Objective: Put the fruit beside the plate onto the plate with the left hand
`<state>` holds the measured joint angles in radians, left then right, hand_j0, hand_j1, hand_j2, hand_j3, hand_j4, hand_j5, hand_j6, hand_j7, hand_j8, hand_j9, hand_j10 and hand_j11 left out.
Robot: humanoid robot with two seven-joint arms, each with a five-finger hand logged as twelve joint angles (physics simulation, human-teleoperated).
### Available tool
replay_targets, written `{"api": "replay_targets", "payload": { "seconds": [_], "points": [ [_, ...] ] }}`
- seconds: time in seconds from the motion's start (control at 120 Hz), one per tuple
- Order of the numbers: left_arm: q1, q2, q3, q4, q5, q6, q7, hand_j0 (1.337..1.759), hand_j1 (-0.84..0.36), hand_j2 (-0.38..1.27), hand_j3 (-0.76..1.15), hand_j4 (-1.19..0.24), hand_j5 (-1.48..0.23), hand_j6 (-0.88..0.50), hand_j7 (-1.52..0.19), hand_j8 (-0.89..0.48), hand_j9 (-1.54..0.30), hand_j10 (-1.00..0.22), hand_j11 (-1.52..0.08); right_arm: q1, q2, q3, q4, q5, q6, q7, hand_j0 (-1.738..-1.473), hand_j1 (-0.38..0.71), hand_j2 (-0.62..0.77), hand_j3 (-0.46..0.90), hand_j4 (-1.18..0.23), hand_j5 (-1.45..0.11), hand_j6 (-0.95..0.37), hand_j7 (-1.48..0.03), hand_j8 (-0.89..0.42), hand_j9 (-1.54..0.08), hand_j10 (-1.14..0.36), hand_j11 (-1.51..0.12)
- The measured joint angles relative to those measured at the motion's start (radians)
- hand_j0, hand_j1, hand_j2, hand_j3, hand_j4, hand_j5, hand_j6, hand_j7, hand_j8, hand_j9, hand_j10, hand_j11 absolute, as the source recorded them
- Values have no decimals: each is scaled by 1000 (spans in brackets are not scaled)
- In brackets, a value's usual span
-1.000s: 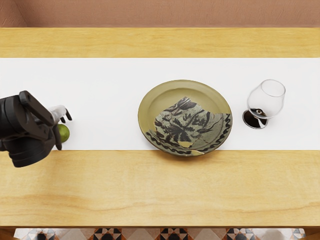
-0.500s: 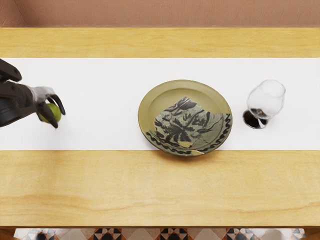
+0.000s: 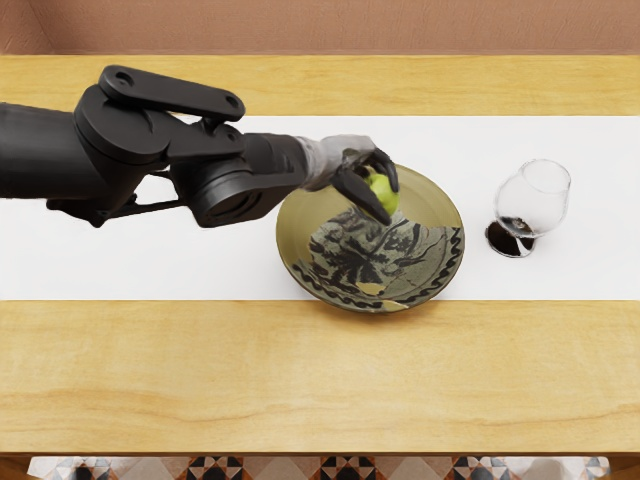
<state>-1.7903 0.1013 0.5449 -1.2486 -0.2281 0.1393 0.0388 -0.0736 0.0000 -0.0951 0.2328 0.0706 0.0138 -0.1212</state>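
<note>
head view: the only view given; everything below is read from it.
step in hand: carrying the fruit [image 3: 381, 189] to its drop point; by my reading the transport is near its end and the release is not yet done.
left hand [image 3: 356, 176]: its arm comes in from the picture's left edge and reaches across the white runner [image 3: 200, 270] to the far part of the plate [image 3: 428, 203].
fingers [image 3: 371, 208]: dark and curled round the fruit, closed on it from above and from the side, with only a yellow-green patch showing between them.
fruit: held over the plate's far half, inside its rim, above the painted dark pattern; it looks raised off the plate, not lying on it.
next move: i judge it calls for a short lowering toward the plate's middle, then a gentle spreading of the fingers, so that the round fruit settles and does not roll over the rim.
wine glass [image 3: 532, 205]: stands on the runner to the right of the plate, apart from it and clear of the arm.
surface [image 3: 320, 380]: pale wood, bare on the near side of the plate.
hidden: most of the fruit is behind the fingers, so its kind is unclear.
hard to tell: the gap between fruit and plate, from this slanted look-down.
right hand: out of view.
</note>
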Motion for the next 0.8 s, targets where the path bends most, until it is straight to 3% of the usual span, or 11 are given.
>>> {"api": "replay_targets", "payload": {
  "seconds": [0.117, 0.283, 0.35, 0.508, 0.583, 0.642, 0.717, 0.767, 0.8],
  "points": [
    [101, -38, -35, 91, 42, 1, 1, 1645, -430, 354, 0, -766, -1287, -185, -1213, -209, -1168, -629, -1186, 0, 0, 0, 0, 0, 0, 0, -1658, -331, -3, 0, -15, -19, -15, -19, -15, -19, -15, -19],
    [155, -49, -45, 174, 68, 0, 1, 1644, -491, 453, 0, -777, -1276, -163, -1200, -186, -1162, -585, -1180, 0, 0, 0, 0, 0, 0, 0, -1658, -331, -3, 0, -15, -19, -15, -19, -15, -19, -15, -19],
    [161, -55, -45, 186, 68, 4, -1, 1647, -375, 340, 0, -657, -1054, -200, -995, -226, -967, -519, -980, 0, 0, 0, 0, 0, 0, 0, -1658, -331, -3, 0, -15, -19, -15, -19, -15, -19, -15, -19],
    [188, -63, -45, 192, 68, 4, -2, 1653, 0, 160, 0, -345, -504, -105, -477, -117, -464, -259, -469, 0, 0, 0, 0, 0, 0, 0, -1658, -331, -3, 0, -15, -19, -15, -19, -15, -19, -15, -19],
    [135, 72, -45, 145, 66, -14, -1, 1655, 105, 111, 0, -241, -352, -74, -333, -83, -324, -182, -327, 0, 0, 0, 0, 0, 0, 0, -1658, -331, -3, 0, -15, -19, -15, -19, -15, -19, -15, -19],
    [95, 252, -30, 47, 49, -162, 11, 1655, 163, 84, 0, -183, -267, -57, -253, -64, -246, -138, -249, 0, 0, 0, 0, 0, 0, 0, -1658, -331, -3, 0, -15, -19, -15, -19, -15, -19, -15, -19],
    [39, 468, 95, -48, 7, -397, 67, 1656, 217, 58, 0, -129, -188, -43, -178, -47, -174, -99, -175, 0, 0, 0, 0, 0, 0, 0, -1658, -331, -3, 0, -15, -19, -15, -19, -15, -19, -15, -19],
    [-43, 618, 198, -105, -7, -531, 90, 1657, 244, 46, 0, -103, -150, -35, -142, -39, -138, -79, -140, 0, 0, 0, 0, 0, 0, 0, -1658, -331, -3, 0, -15, -19, -15, -19, -15, -19, -15, -19],
    [-57, 718, 259, -135, -9, -591, 99, 1657, 258, 39, 0, -89, -128, -31, -122, -34, -119, -68, -120, 0, 0, 0, 0, 0, 0, 0, -1658, -331, -3, 0, -15, -19, -15, -19, -15, -19, -15, -19]
  ]
}}
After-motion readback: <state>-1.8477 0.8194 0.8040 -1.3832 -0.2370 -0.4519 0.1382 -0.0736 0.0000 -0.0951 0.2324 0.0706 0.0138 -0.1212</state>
